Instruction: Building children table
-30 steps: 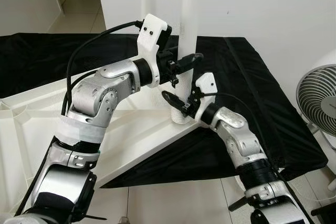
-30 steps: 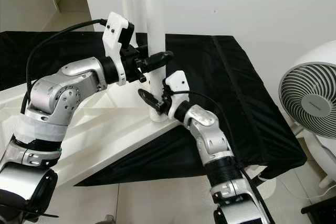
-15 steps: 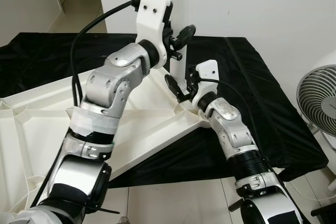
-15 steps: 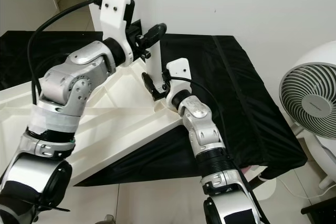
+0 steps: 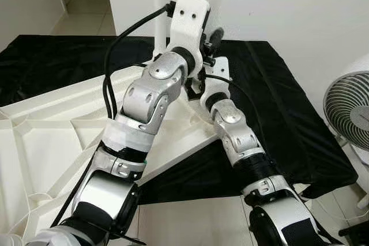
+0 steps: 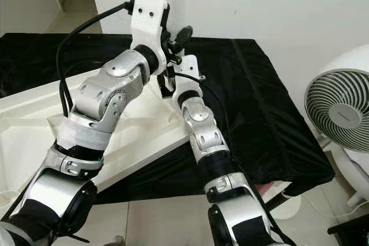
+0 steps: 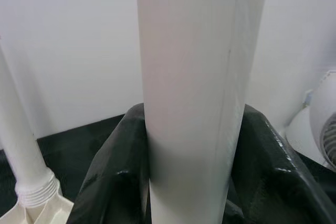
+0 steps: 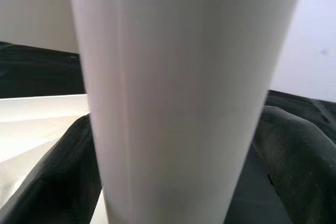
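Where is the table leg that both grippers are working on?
The white table leg stands upright at the tabletop's far corner, between the left gripper and the right gripper.

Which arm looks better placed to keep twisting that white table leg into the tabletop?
Probably the left: the left gripper clasps the white plastic table leg squarely, higher than the right gripper, which holds it near the white tabletop.

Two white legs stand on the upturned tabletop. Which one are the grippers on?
The leg at the corner nearest the fan: left gripper and right gripper both clasp it. The other leg, further along the far edge, stands free.
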Controlling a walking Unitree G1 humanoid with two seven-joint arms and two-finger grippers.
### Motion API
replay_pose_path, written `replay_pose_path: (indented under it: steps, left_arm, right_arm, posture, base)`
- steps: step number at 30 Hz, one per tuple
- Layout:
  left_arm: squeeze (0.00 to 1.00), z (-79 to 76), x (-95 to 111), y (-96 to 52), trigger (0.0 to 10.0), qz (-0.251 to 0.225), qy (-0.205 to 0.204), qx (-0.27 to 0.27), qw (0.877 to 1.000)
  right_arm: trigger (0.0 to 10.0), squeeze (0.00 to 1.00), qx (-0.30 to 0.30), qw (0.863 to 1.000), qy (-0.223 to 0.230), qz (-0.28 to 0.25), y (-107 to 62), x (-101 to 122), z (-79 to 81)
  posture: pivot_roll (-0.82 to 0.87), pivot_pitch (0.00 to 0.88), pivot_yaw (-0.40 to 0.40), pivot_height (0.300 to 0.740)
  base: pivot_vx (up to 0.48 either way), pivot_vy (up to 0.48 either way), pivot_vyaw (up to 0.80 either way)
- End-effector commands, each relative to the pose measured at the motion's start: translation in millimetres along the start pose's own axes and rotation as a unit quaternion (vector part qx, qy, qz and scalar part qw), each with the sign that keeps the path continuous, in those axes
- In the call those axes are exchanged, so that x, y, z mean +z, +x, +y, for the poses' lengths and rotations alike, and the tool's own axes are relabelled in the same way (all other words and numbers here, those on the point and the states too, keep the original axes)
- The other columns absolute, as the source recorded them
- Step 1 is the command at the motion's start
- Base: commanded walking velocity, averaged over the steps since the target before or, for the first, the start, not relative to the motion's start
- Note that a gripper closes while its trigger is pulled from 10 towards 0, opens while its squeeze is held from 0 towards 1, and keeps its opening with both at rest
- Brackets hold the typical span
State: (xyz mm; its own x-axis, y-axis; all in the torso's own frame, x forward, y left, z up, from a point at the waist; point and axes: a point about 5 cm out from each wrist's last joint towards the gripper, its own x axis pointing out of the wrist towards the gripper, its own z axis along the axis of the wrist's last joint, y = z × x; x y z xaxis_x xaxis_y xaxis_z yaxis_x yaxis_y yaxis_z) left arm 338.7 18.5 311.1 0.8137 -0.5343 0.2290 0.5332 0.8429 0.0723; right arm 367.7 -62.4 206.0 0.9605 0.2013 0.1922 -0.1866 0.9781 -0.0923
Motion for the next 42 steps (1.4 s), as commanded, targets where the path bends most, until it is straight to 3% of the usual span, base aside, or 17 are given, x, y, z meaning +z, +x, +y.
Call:
replay_pose_path:
  steps: [1, 5, 12, 13, 14, 15, 16, 17, 22, 24, 25, 26, 27, 28, 41, 42]
  left_arm:
    - [0.00, -1.5, 8, 3.1, 10.0, -0.016, 0.011, 0.014, 1.000]
    - [0.00, 0.2, 8, 4.8, 10.0, -0.016, 0.018, 0.025, 0.999]
    - [0.00, 1.6, 10, 6.6, 10.0, -0.016, 0.018, 0.034, 0.999]
    - [0.00, 1.8, 10, 6.9, 10.0, -0.016, 0.017, 0.035, 0.999]
    - [0.00, 1.9, 11, 7.1, 10.0, -0.016, 0.017, 0.035, 0.999]
    - [0.00, 1.8, 11, 7.3, 10.0, -0.016, 0.017, 0.034, 0.999]
    - [0.00, 1.6, 11, 7.5, 10.0, -0.016, 0.018, 0.034, 0.999]
    - [0.00, 1.5, 11, 7.7, 10.0, -0.016, 0.018, 0.034, 0.999]
    - [0.00, 1.8, 11, 8.3, 10.0, -0.015, 0.017, 0.033, 0.999]
    - [0.00, 1.9, 11, 8.5, 10.0, -0.015, 0.016, 0.033, 0.999]
    - [0.00, 2.0, 12, 8.7, 10.0, -0.015, 0.016, 0.033, 0.999]
    - [0.00, 2.1, 12, 8.8, 10.0, -0.015, 0.016, 0.033, 0.999]
    - [0.00, 2.2, 12, 8.8, 10.0, -0.015, 0.016, 0.033, 0.999]
    - [0.00, 2.2, 12, 8.7, 10.0, -0.014, 0.015, 0.033, 0.999]
    - [0.00, 1.1, 13, 8.2, 10.0, -0.015, 0.014, 0.032, 0.999]
    - [0.00, 0.3, 13, 8.0, 10.0, -0.015, 0.013, 0.031, 0.999]
  right_arm:
    - [10.0, 0.00, -0.028, 1.000, 0.003, 0.000, 1.3, 1, -0.3]
    - [10.0, 0.00, -0.048, 0.999, 0.012, -0.012, -1.2, 5, 9.7]
    - [10.0, 0.00, -0.056, 0.998, 0.015, -0.019, 0.2, 6, 10.6]
    - [6.5, 0.00, -0.058, 0.998, 0.013, -0.024, 0.4, 7, 10.3]
    - [6.5, 0.00, -0.058, 0.998, 0.012, -0.028, 0.5, 9, 10.1]
    - [7.7, 0.00, -0.063, 0.997, 0.016, -0.031, 0.6, 10, 9.5]
    - [7.7, 0.00, -0.066, 0.997, 0.019, -0.033, 0.6, 10, 9.1]
    - [4.4, 0.00, -0.066, 0.997, 0.018, -0.035, 0.7, 11, 9.0]
    - [4.4, 0.00, -0.067, 0.997, 0.017, -0.043, 1.1, 13, 9.4]
    - [4.7, 0.00, -0.068, 0.996, 0.019, -0.048, 1.1, 15, 9.6]
    - [6.9, 0.00, -0.067, 0.996, 0.023, -0.052, 1.2, 16, 10.1]
    - [7.7, 0.00, -0.068, 0.996, 0.027, -0.052, 1.3, 16, 10.3]
    - [7.7, 0.00, -0.069, 0.996, 0.029, -0.051, 1.3, 16, 10.4]
    - [10.0, 0.00, -0.069, 0.996, 0.029, -0.050, 1.5, 15, 10.7]
    - [10.0, 0.00, -0.078, 0.995, 0.028, -0.056, 2.4, 16, 9.4]
    - [3.1, 0.00, -0.084, 0.995, 0.024, -0.056, 2.7, 16, 7.7]
  posture:
    - [0.18, 0.000, -0.078, 0.740]
    - [0.18, 0.002, -0.080, 0.740]
    - [0.18, 0.018, -0.074, 0.740]
    - [0.18, 0.025, -0.068, 0.740]
    - [0.18, 0.025, -0.068, 0.740]
    - [0.17, 0.028, -0.064, 0.740]
    - [0.17, 0.028, -0.064, 0.740]
    - [0.17, 0.030, -0.063, 0.740]
    - [0.18, 0.037, -0.060, 0.740]
    - [0.18, 0.037, -0.060, 0.740]
    - [0.18, 0.037, -0.060, 0.740]
    - [0.18, 0.037, -0.060, 0.740]
    - [0.18, 0.037, -0.060, 0.740]
    - [0.18, 0.038, -0.061, 0.740]
    - [0.18, 0.041, -0.061, 0.740]
    - [0.18, 0.043, -0.062, 0.740]
  base:
    - [0.000, 0.000, 0.00]
    - [0.000, 0.000, 0.00]
    - [0.000, 0.000, 0.00]
    - [0.000, 0.000, 0.00]
    - [0.000, 0.000, 0.00]
    - [0.000, 0.000, 0.00]
    - [0.000, 0.000, 0.00]
    - [0.000, 0.000, 0.00]
    - [0.000, 0.000, 0.00]
    - [0.000, 0.000, 0.00]
    - [0.000, 0.000, 0.00]
    - [0.000, 0.000, 0.00]
    - [0.000, 0.000, 0.00]
    - [0.000, 0.000, 0.00]
    - [0.000, 0.000, 0.00]
    - [0.000, 0.000, 0.00]
